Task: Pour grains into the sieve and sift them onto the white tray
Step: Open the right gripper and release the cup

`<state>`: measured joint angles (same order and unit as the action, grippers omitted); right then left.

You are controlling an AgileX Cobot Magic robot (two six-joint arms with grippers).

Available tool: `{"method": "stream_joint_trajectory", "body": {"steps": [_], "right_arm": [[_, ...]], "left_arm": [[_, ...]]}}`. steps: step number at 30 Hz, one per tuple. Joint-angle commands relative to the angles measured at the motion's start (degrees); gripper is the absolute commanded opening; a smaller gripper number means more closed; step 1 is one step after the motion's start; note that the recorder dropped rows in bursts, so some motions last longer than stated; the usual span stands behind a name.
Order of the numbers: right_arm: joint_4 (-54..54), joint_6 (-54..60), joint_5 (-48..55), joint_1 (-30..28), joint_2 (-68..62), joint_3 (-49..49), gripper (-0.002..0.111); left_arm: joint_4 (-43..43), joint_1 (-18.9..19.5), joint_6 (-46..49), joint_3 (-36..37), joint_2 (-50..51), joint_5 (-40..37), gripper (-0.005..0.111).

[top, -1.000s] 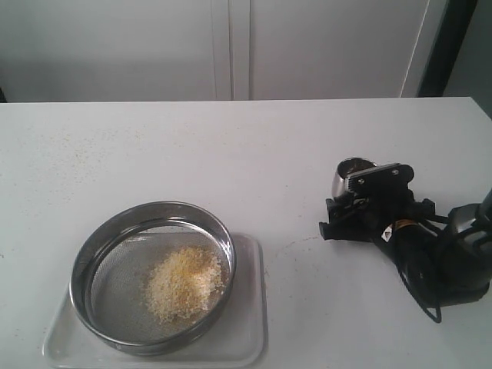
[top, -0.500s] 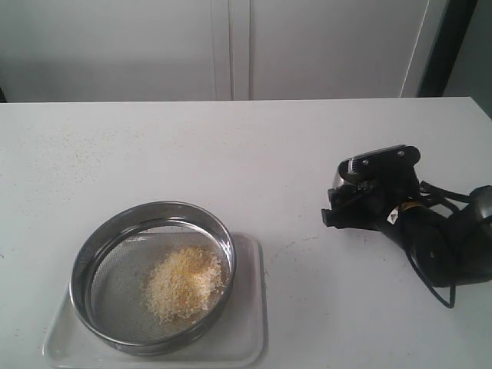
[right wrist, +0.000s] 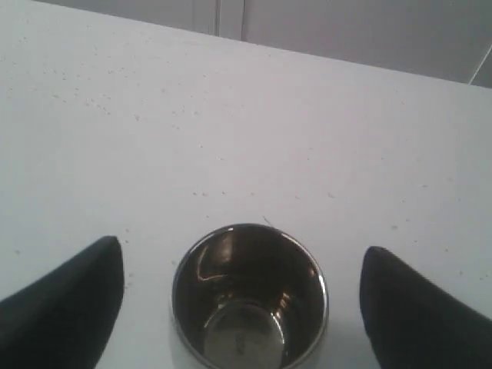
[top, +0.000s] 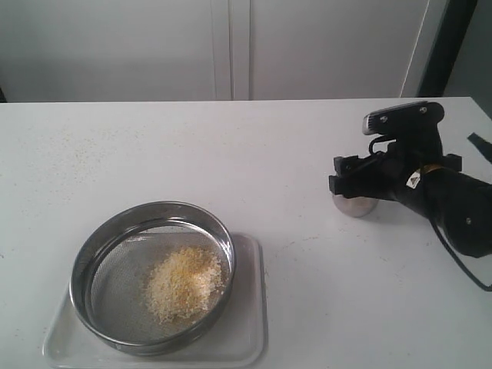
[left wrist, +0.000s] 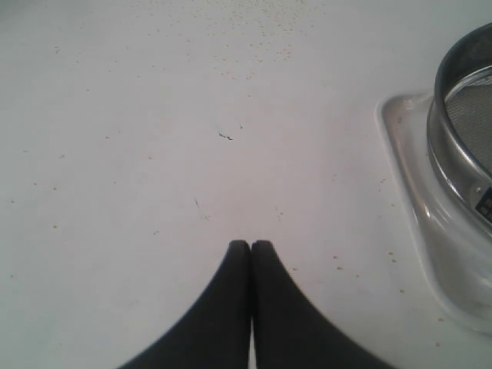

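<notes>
Over by the left gripper (left wrist: 250,244) nothing has stirred in the last second: its two fingers are pressed tight together with nothing between them, hanging low over the bare counter (top: 231,154). The white tray (top: 250,307) lies just beside this gripper, its corner close to the fingers but not touching. The sieve (top: 154,209) stands on the tray, and the grains (top: 184,280) lie in a loose yellow and pale heap on its mesh, off to one side of the middle. From here I cannot tell whether anything has fallen through onto the tray.

The change is further along. The steel cup (top: 354,206) stands upright on the counter, and the right gripper (top: 350,178), which was down around it a second ago, has come up and drawn back. Its fingers are spread wide either side of the cup and above its rim, holding nothing. The cup sits directly under that gripper and looks empty, only its shiny bottom showing.

So I judge the pouring finished and the cup put away, well apart from the sieve; what remains is shaking the sieve over the tray
</notes>
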<state>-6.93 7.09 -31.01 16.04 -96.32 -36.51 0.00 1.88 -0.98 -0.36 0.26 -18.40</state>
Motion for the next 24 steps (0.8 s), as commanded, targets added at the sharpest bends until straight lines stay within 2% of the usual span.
{"method": "stream_joint_trajectory", "body": {"steps": [1,10,19,24], "right_arm": [[-0.28,0.63,4.63,-0.24,4.96,-0.04,0.069],[-0.28,0.63,16.1,-0.24,12.44,-0.04,0.032],[-0.28,0.63,28.41,-0.13,17.36,-0.04,0.002],[-0.28,0.63,34.09,0.49,19.76,-0.04,0.0]], "left_arm": [[0.0,-0.34,-0.06,0.36,-0.26,-0.5,0.0],[0.0,-0.34,-0.06,0.36,-0.26,-0.5,0.0],[0.0,-0.34,-0.06,0.36,-0.26,-0.5,0.0],[0.0,-0.34,-0.06,0.36,-0.26,-0.5,0.0]]}}
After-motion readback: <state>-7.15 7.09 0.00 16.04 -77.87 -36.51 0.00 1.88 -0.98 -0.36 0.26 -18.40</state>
